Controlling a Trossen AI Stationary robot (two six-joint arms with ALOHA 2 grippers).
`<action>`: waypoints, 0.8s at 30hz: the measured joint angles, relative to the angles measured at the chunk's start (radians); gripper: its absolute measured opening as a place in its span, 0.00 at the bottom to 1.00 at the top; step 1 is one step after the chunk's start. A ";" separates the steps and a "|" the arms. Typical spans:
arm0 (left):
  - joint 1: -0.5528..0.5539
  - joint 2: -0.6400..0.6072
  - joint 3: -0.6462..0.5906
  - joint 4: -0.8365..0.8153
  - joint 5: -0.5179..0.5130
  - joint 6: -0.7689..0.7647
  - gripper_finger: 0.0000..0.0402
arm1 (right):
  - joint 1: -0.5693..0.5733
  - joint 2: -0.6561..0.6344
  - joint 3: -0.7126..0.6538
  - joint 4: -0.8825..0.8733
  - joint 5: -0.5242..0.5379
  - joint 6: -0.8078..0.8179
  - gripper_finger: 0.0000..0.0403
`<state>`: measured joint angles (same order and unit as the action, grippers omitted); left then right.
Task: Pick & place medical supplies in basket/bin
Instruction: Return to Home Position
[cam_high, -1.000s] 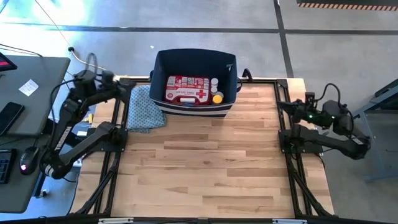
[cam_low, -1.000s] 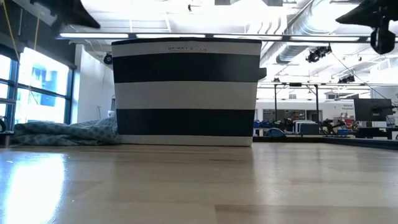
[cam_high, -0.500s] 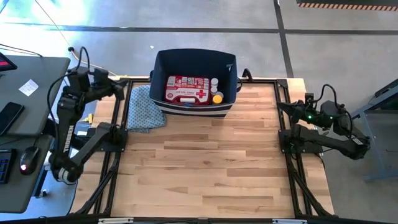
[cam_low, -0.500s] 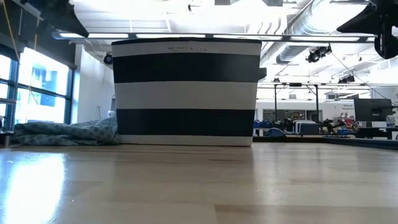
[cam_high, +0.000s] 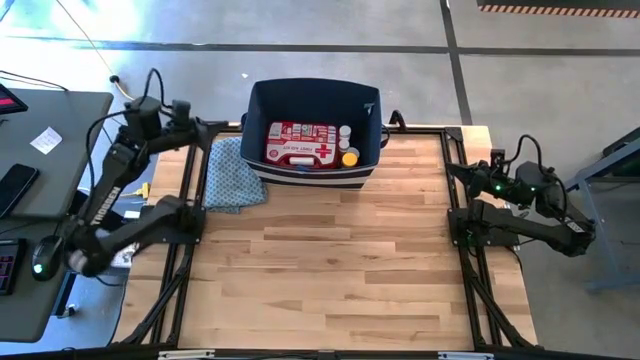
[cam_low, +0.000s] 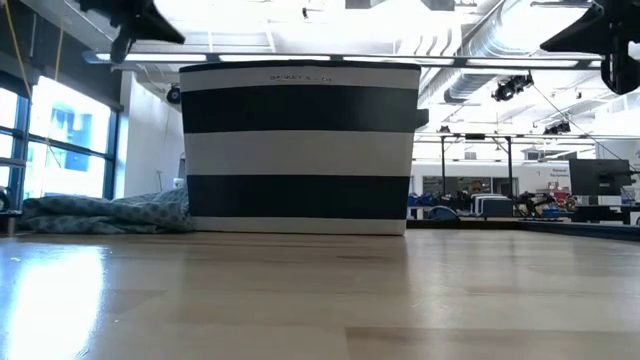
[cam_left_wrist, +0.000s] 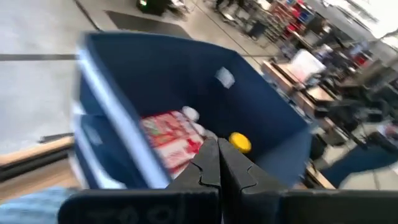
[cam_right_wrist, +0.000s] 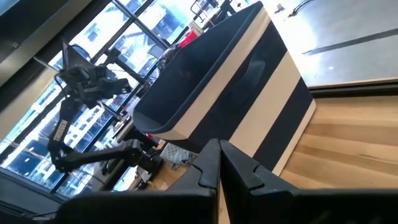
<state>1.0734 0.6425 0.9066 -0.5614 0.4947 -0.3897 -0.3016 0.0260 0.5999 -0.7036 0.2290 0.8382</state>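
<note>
While the left gripper (cam_high: 210, 128) hangs with its fingers pressed together and empty, the navy bin (cam_high: 312, 98) stands just ahead of it, holding the red first-aid kit (cam_high: 300, 143) and the yellow-capped bottle (cam_high: 349, 158). A patterned cloth (cam_high: 232, 172) lies beneath that gripper. Well beyond the bin, the right gripper (cam_high: 455, 170) is likewise closed on nothing.
</note>
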 joint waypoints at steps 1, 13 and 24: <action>-0.070 0.011 0.000 0.011 -0.045 -0.016 0.06 | 0.000 0.001 0.000 0.000 0.000 -0.001 0.00; -0.564 0.079 0.002 0.049 -0.551 -0.045 0.06 | 0.000 0.002 0.000 -0.002 -0.069 -0.038 0.00; -0.671 -0.139 -0.100 0.092 -0.607 -0.266 0.06 | 0.000 -0.018 0.001 -0.069 -0.032 -0.057 0.00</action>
<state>0.4022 0.5033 0.8064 -0.4691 -0.1127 -0.6556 -0.3012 0.0079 0.6010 -0.7728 0.1974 0.7811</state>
